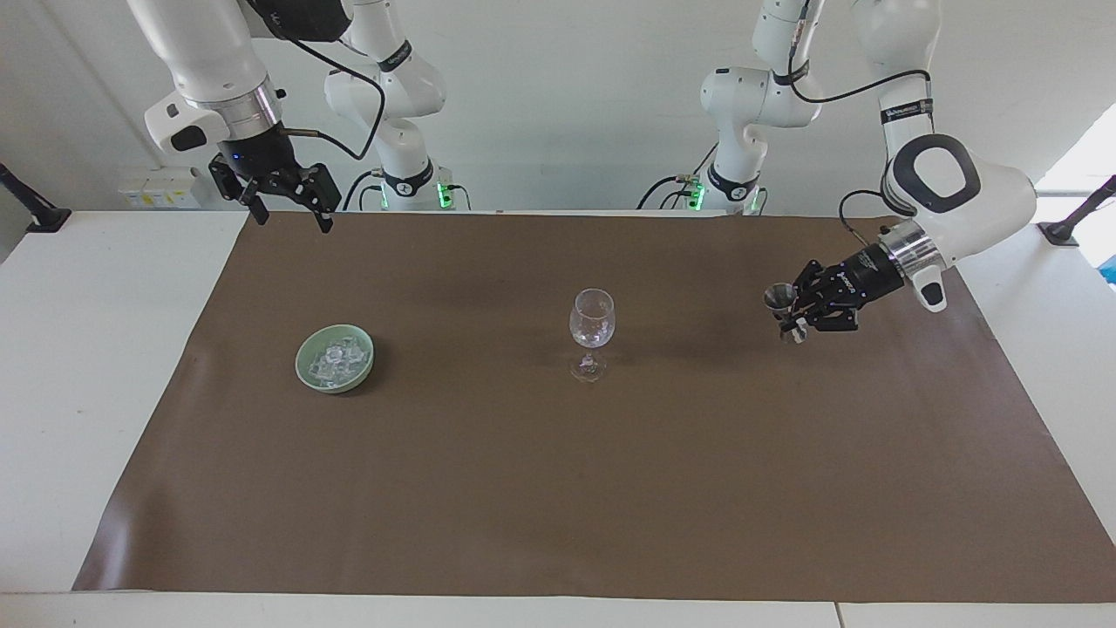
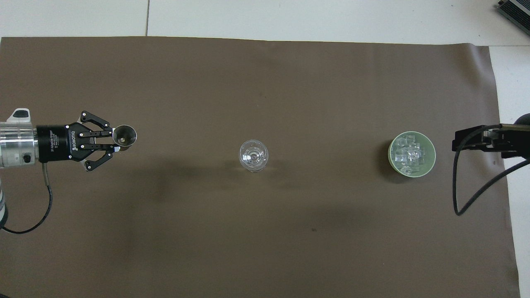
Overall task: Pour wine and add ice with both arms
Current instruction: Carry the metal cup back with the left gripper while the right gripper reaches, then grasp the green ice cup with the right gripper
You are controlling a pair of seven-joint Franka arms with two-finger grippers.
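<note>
A clear stemmed wine glass (image 1: 592, 318) (image 2: 253, 155) stands upright mid-mat. My left gripper (image 1: 793, 316) (image 2: 112, 140) is shut on the waist of a small metal jigger (image 1: 779, 298) (image 2: 124, 135), held mouth-up well above the mat toward the left arm's end, well apart from the glass. Wine is out of view; I cannot tell whether glass or jigger holds liquid. The ice (image 1: 336, 358) (image 2: 408, 154) is piled in a pale green bowl (image 1: 302, 361) (image 2: 433, 157) toward the right arm's end. My right gripper (image 1: 294, 218) (image 2: 457, 145) waits open and empty, raised over its own end of the mat.
A brown mat (image 1: 558, 488) (image 2: 265, 82) covers most of the white table (image 1: 105, 366). Black camera mounts (image 1: 35, 209) (image 1: 1068, 225) stand at the table's two corners nearest the robots. A black cable (image 2: 463, 194) hangs from the right arm.
</note>
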